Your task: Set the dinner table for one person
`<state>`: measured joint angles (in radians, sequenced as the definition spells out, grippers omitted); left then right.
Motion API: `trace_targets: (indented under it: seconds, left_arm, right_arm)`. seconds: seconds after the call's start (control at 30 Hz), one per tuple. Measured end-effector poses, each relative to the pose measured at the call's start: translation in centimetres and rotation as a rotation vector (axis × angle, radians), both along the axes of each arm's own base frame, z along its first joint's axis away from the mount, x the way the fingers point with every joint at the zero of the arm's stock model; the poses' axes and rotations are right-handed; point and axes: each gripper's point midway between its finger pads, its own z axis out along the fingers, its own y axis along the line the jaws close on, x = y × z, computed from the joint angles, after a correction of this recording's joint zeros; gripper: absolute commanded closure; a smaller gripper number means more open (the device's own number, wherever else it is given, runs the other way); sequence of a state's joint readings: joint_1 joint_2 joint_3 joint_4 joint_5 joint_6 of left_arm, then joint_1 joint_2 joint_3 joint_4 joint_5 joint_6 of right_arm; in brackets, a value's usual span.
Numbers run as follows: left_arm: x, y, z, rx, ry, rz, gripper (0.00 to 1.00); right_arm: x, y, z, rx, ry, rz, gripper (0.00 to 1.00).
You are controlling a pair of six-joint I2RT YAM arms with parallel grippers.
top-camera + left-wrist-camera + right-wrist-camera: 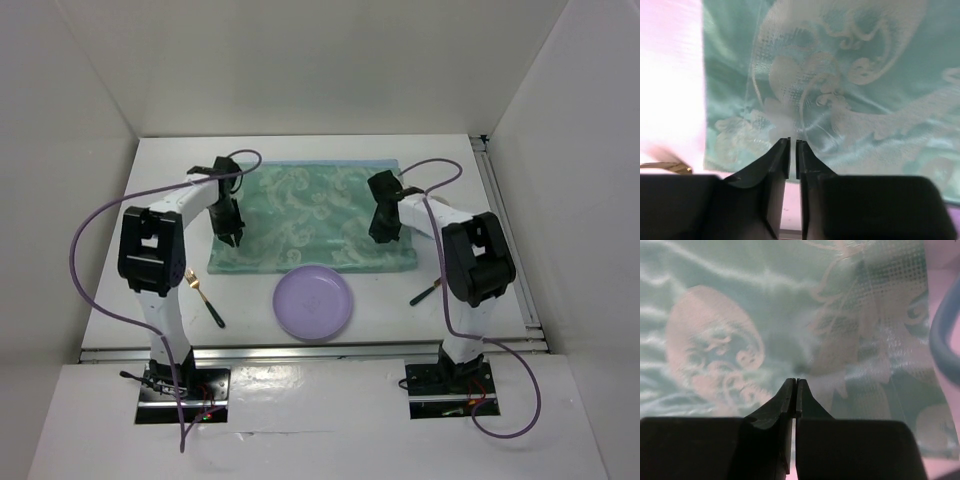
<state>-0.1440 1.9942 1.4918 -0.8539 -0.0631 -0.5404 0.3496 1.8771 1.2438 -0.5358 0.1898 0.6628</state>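
The white dinner table (385, 300) carries a green patterned placemat (310, 215) at its middle back. A purple plate (313, 302) sits on the bare table in front of the mat. A fork (203, 297) with gold tines and a dark handle lies at the front left. A dark-handled utensil (427, 292) lies at the front right, partly hidden by the right arm. My left gripper (233, 238) hangs over the mat's left edge (865, 75), jaws (793, 142) shut to a hairline gap, empty. My right gripper (383, 238) is over the mat's right part (740, 315), jaws (796, 381) shut, empty.
White walls enclose the table on three sides. Purple cables loop from both arms over the back of the table (440, 165), and a curved blue-grey rim shows at the edge of the right wrist view (945, 335). Bare table shows left of the mat (670, 75).
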Motion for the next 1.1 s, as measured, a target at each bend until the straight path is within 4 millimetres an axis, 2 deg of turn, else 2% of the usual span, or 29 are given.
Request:
trace_targets:
  seconds: [0.03, 0.07, 0.13, 0.17, 0.23, 0.27, 0.33, 0.4, 0.43, 0.5, 0.57, 0.73, 0.8, 0.87, 1.0, 1.03, 1.07, 1.1]
  left_arm:
    - [0.4, 0.0, 0.9, 0.003, -0.016, 0.005, 0.56]
    - [0.9, 0.1, 2.1, 0.005, -0.043, 0.006, 0.56]
    - [2.0, 0.0, 4.7, 0.001, -0.108, 0.012, 0.47]
    - [2.6, 0.0, 6.3, -0.005, -0.152, 0.012, 0.44]
    - [3.1, -0.1, 9.2, -0.016, -0.229, 0.014, 0.44]
    - [3.1, -0.2, 10.6, -0.022, -0.265, 0.013, 0.44]
    - [2.7, -0.3, 12.7, -0.035, -0.312, 0.008, 0.44]
    - [1.8, -0.5, 14.1, -0.049, -0.345, 0.000, 0.44]
    - [1.2, -0.6, 14.4, -0.057, -0.352, -0.005, 0.44]
    - [-0.1, -0.7, 14.7, -0.071, -0.352, -0.011, 0.42]
    - [-1.3, -0.9, 14.6, -0.086, -0.348, -0.018, 0.39]
    - [-2.9, -1.2, 14.5, -0.113, -0.347, -0.021, 0.37]
    - [-2.8, -1.2, 14.7, -0.118, -0.357, -0.022, 0.37]
    - [-2.7, -1.3, 14.7, -0.118, -0.359, -0.021, 0.37]
    - [-2.7, -1.3, 14.8, -0.122, -0.361, -0.020, 0.39]
    - [-2.7, -1.3, 14.9, -0.123, -0.363, -0.020, 0.39]
    - [-2.7, -1.4, 14.9, -0.124, -0.365, -0.020, 0.39]
    - [-2.6, -1.4, 15.0, -0.124, -0.367, -0.020, 0.39]
  right_arm:
    - [-0.1, 0.3, 0.9, -0.002, -0.007, 0.015, 0.89]
    - [0.0, 0.6, 1.5, 0.001, -0.017, 0.023, 0.83]
    - [0.7, 1.9, 4.2, 0.015, -0.070, 0.054, 0.72]
    - [1.3, 2.5, 5.8, 0.026, -0.111, 0.069, 0.59]
    - [2.3, 3.5, 9.3, 0.054, -0.196, 0.093, 0.49]
    - [2.4, 3.8, 10.9, 0.066, -0.234, 0.105, 0.35]
    - [2.1, 4.3, 13.6, 0.088, -0.293, 0.129, 0.28]
    - [1.1, 4.6, 15.1, 0.109, -0.322, 0.160, 0.20]
    - [0.2, 5.0, 15.3, 0.123, -0.327, 0.180, 0.20]
    - [-2.9, 5.9, 14.3, 0.147, -0.292, 0.233, 0.19]
    - [-6.3, 7.0, 12.2, 0.173, -0.226, 0.285, 0.14]
    - [-15.7, 8.1, 4.9, 0.218, 0.024, 0.391, 0.12]
    - [-17.9, 7.7, 3.1, 0.241, 0.087, 0.396, 0.12]
    - [-19.3, 7.5, 1.8, 0.270, 0.124, 0.390, 0.12]
    - [-19.9, 8.7, 0.9, 0.350, 0.137, 0.398, 0.19]
    - [-19.8, 9.2, 0.7, 0.370, 0.135, 0.399, 0.23]
    - [-19.6, 9.5, 0.5, 0.384, 0.131, 0.401, 0.32]
    - [-19.4, 9.8, 0.4, 0.395, 0.122, 0.398, 0.37]
